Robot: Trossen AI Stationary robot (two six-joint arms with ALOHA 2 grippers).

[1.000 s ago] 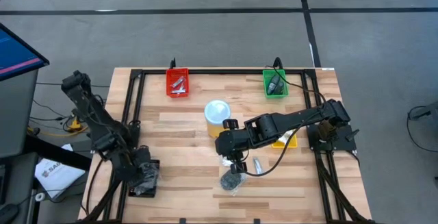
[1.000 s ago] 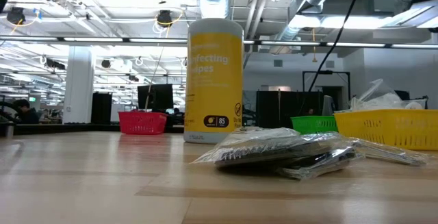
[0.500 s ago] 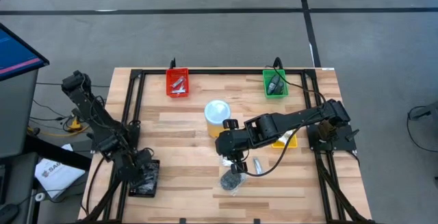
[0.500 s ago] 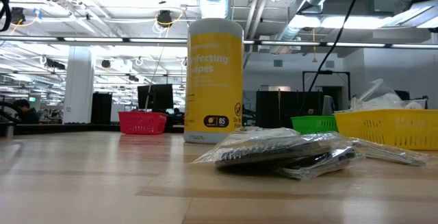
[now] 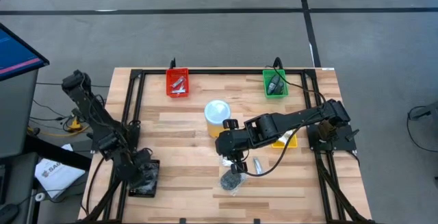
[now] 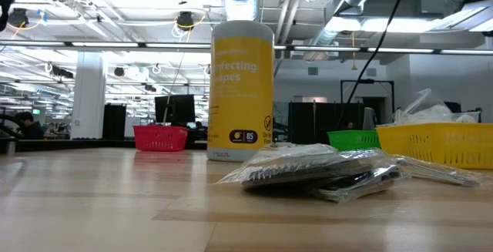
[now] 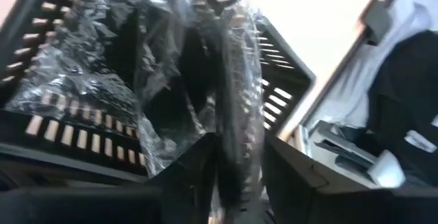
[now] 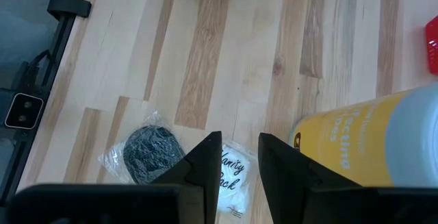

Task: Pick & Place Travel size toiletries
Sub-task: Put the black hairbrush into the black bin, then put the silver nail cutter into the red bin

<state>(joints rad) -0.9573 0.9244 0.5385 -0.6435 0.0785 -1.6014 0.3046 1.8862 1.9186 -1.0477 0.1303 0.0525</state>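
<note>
Crinkled clear plastic fills the left wrist view: a dark bundle in a clear bag (image 7: pixel 205 80) lies in the black tray (image 5: pixel 145 180) at the table's near left corner, and the left gripper (image 5: pixel 140 172) hangs just over it with a strip of the bag between its slightly parted fingers; whether they grip it I cannot tell. Near the table's (image 5: pixel 185 142) middle, toward the near edge, another bagged dark bundle (image 5: pixel 233 180) rests on the wood beside a white sachet (image 8: pixel 231 176). The right gripper (image 5: pixel 237 163) hovers above these two, fingers a narrow gap apart and empty. Just beyond stands the yellow tub (image 5: pixel 217 116), with the yellow tray (image 5: pixel 286 140) toward the right edge. Red tray (image 5: pixel 177 83) and green tray (image 5: pixel 274 83) sit along the far edge.
</note>
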